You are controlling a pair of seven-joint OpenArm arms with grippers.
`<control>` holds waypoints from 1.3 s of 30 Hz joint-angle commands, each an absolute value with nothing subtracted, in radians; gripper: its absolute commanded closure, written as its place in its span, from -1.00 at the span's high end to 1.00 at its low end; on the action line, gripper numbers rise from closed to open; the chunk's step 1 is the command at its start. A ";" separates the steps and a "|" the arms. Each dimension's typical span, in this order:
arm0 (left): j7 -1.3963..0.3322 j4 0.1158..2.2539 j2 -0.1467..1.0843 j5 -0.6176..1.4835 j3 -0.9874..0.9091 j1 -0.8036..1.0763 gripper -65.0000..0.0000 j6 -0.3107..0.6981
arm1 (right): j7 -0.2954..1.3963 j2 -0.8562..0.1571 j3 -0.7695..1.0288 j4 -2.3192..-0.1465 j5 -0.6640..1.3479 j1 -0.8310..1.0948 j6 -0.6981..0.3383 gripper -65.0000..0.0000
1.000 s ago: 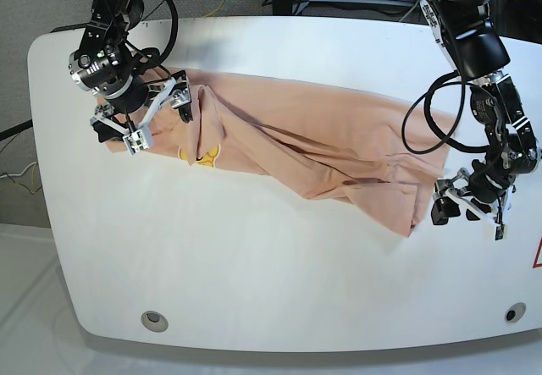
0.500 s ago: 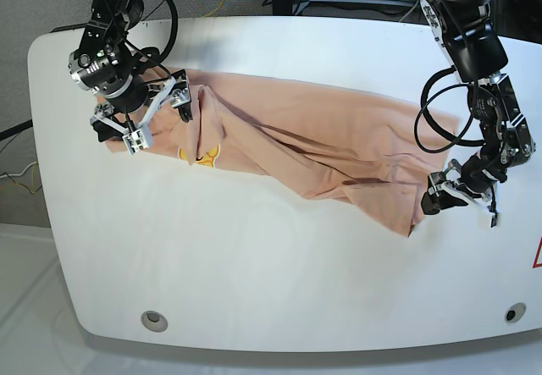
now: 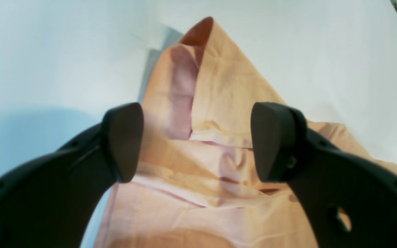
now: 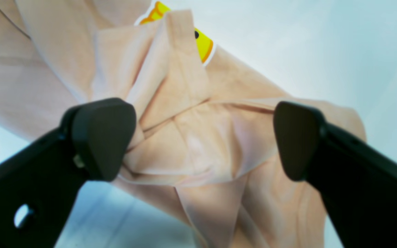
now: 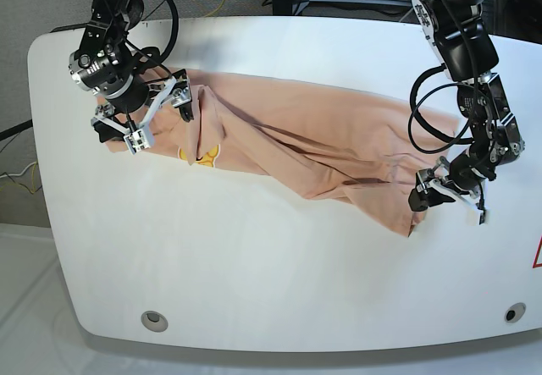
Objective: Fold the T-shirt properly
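The T-shirt [image 5: 313, 159] lies rumpled and diagonally bunched across the table [image 5: 254, 282], and both my grippers are spread wide and hold nothing: the left gripper [image 5: 447, 197] over its lower corner, the right gripper [image 5: 157, 113] over the end near the yellow print [image 4: 203, 46]. Risk: the cloth under each is stacked in folds, so closing here may pinch several layers or only a crease. Lifting would then drag the bunch instead of spreading it flat.

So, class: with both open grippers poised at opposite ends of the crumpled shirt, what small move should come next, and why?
Probably close each gripper on the cloth beneath it. The left gripper and right gripper both stand open over bunched folds of the T-shirt, which lies twisted on the table, so it likely needs gripping and spreading first.
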State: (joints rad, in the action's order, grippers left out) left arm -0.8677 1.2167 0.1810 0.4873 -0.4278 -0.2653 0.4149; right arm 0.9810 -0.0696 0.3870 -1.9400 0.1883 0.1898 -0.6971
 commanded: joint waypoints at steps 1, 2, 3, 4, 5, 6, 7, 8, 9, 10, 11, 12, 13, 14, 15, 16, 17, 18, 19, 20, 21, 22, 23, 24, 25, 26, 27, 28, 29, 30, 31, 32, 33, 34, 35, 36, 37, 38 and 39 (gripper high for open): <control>-0.831 1.231 0.189 0.504 -0.395 -0.289 0.40 0.418 | 0.964 -0.079 0.390 -1.956 0.203 0.182 -0.698 1.00; -0.820 1.231 0.186 0.504 -0.387 -0.289 0.40 0.418 | 0.964 -0.079 0.390 -1.956 0.203 0.182 -0.698 1.00; -0.811 1.231 0.186 0.504 -0.381 -0.289 0.40 0.418 | 0.964 -0.079 0.390 -1.956 0.203 0.182 -0.698 1.00; -0.797 1.231 0.186 0.501 -0.375 -0.289 0.40 0.418 | 0.964 -0.079 0.390 -1.956 0.203 0.182 -0.698 1.00; -0.788 1.231 0.186 0.499 -0.371 -0.289 0.40 0.418 | 0.964 -0.079 0.390 -1.956 0.203 0.183 -0.698 1.00; -0.779 1.227 0.186 0.499 -0.367 -0.289 0.40 0.418 | 0.964 -0.079 0.390 -1.956 0.203 0.183 -0.698 1.00; -0.774 1.218 0.185 0.499 -0.364 -0.289 0.40 0.418 | 0.964 -0.079 0.390 -1.956 0.203 0.188 -0.698 1.00; -0.769 1.207 0.185 0.499 -0.361 -0.289 0.40 0.418 | 0.964 -0.079 0.390 -1.956 0.203 0.189 -0.698 1.00; -0.769 1.191 0.185 0.501 -0.360 -0.289 0.40 0.418 | 0.964 -0.079 0.390 -1.956 0.203 0.193 -0.698 1.00; -0.768 1.178 0.185 0.499 -0.360 -0.289 0.40 0.418 | 0.964 -0.079 0.390 -1.956 0.203 0.193 -0.698 1.00; -0.766 1.164 0.185 0.499 -0.358 -0.291 0.40 0.418 | 0.964 -0.079 0.390 -1.956 0.203 0.193 -0.698 1.00; -0.765 1.152 0.185 0.499 -0.357 -0.291 0.40 0.418 | 0.964 -0.079 0.390 -1.956 0.203 0.194 -0.698 1.00; -0.765 1.145 0.185 0.499 -0.355 -0.292 0.40 0.418 | 0.964 -0.079 0.390 -1.956 0.203 0.194 -0.698 1.00; -0.762 1.138 0.185 0.499 -0.355 -0.300 0.40 0.418 | 0.964 -0.079 0.390 -1.956 0.203 0.194 -0.698 1.00; -0.757 1.132 0.185 0.499 -0.355 -0.306 0.40 0.418 | 0.964 -0.079 0.390 -1.956 0.203 0.194 -0.698 1.00; -0.756 1.130 0.185 0.499 -0.355 -0.308 0.40 0.417 | 0.964 -0.079 0.390 -1.956 0.203 0.194 -0.698 1.00; -0.751 1.124 0.185 0.499 -0.355 -0.308 0.40 0.417 | 0.964 -0.079 0.390 -1.956 0.203 0.194 -0.698 1.00; -0.748 1.118 0.185 0.499 -0.355 -0.309 0.40 0.417 | 0.964 -0.079 0.390 -1.956 0.203 0.194 -0.698 1.00; -0.746 1.112 0.185 0.499 -0.355 -0.309 0.40 0.417 | 0.964 -0.079 0.390 -1.956 0.203 0.194 -0.698 1.00; -0.745 1.104 0.186 0.499 -0.354 -0.309 0.40 0.417 | 0.964 -0.079 0.390 -1.956 0.203 0.194 -0.698 1.00; -0.745 1.102 0.188 0.499 -0.354 -0.311 0.40 0.417 | 0.964 -0.079 0.390 -1.956 0.203 0.194 -0.698 1.00; -0.745 1.098 0.188 0.499 -0.354 -0.311 0.40 0.417 | 0.964 -0.079 0.390 -1.956 0.203 0.194 -0.698 1.00; -0.745 1.096 0.188 0.499 -0.354 -0.311 0.40 0.417 | 0.964 -0.079 0.390 -1.956 0.203 0.194 -0.698 1.00; -0.745 1.096 0.188 0.499 -0.354 -0.312 0.40 0.417 | 0.964 -0.079 0.390 -1.956 0.203 0.194 -0.698 1.00; -0.745 1.096 0.188 0.499 -0.354 -0.314 0.40 0.417 | 0.964 -0.079 0.390 -1.956 0.203 0.194 -0.698 1.00; -0.745 1.096 0.188 0.499 -0.354 -0.318 0.40 0.417 | 0.964 -0.079 0.390 -1.956 0.203 0.194 -0.698 1.00; -0.745 1.096 0.188 0.499 -0.354 -0.321 0.40 0.417 | 0.964 -0.079 0.390 -1.956 0.203 0.194 -0.698 1.00; -0.745 1.096 0.188 0.498 -0.354 -0.326 0.40 0.417 | 0.964 -0.079 0.390 -1.956 0.203 0.194 -0.698 1.00; -0.745 1.096 0.186 0.498 -0.354 -0.326 0.40 0.417 | 0.964 -0.079 0.390 -1.956 0.203 0.194 -0.698 1.00; -0.745 1.096 0.186 0.498 -0.354 -0.328 0.40 0.417 | 0.964 -0.079 0.390 -1.956 0.203 0.194 -0.698 1.00; -0.745 1.096 0.186 0.498 -0.354 -0.329 0.40 0.417 | 0.964 -0.079 0.390 -1.956 0.203 0.194 -0.698 1.00; -0.745 1.096 0.186 0.498 -0.352 -0.329 0.40 0.417 | 0.964 -0.079 0.390 -1.956 0.203 0.194 -0.698 1.00; -0.745 1.096 0.185 0.498 -0.348 -0.329 0.40 0.417 | 0.964 -0.079 0.390 -1.956 0.203 0.194 -0.698 1.00; -0.743 1.096 0.185 0.498 -0.335 -0.329 0.40 0.417 | 0.964 -0.079 0.390 -1.956 0.203 0.194 -0.698 1.00; -0.743 1.096 0.185 0.498 -0.326 -0.329 0.40 0.417 | 0.964 -0.079 0.390 -1.956 0.203 0.194 -0.698 1.00; -0.742 1.096 0.185 0.499 -0.311 -0.329 0.40 0.417 | 0.964 -0.079 0.390 -1.956 0.203 0.194 -0.698 1.00; -0.736 1.096 0.185 0.499 -0.303 -0.331 0.40 0.417 | 0.964 -0.079 0.390 -1.956 0.203 0.194 -0.698 1.00; -0.728 1.096 0.185 0.499 -0.295 -0.331 0.40 0.417 | 0.964 -0.079 0.390 -1.956 0.203 0.194 -0.698 1.00; -0.716 1.096 0.185 0.499 -0.288 -0.331 0.40 0.417 | 0.964 -0.079 0.390 -1.956 0.203 0.194 -0.698 1.00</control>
